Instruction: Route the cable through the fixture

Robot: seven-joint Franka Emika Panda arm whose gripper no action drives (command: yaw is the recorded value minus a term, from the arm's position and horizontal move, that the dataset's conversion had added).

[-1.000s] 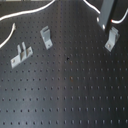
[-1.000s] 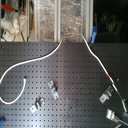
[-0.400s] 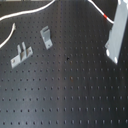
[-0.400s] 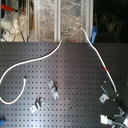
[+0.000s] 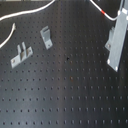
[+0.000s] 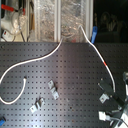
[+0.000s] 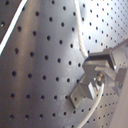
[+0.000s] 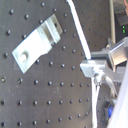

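Gripper is sitting at the first exterior view's right edge, low over the bench. In the first wrist view its fingers are pinching the cable, which is running out between them on both sides. The second wrist view is showing the same pinch on the cable.

Cable in the second exterior view is looping from a free end near that second exterior view's left, up along the bench's far edge, then coming down past the red band toward the gripper. In the first exterior view the cable is lying along the top edge, red band just left of the gripper.

Besides one right by the gripper, two metal brackets are standing on the bench: an upright one and a lower two-post one, near each other, well apart from the gripper. Cable isn't touching either. A wide stretch of bare perforated plate is lying between those two brackets and gripper.

The second wrist view is showing a flat bracket beside the cable, probably not touching; blur makes it hard to say.
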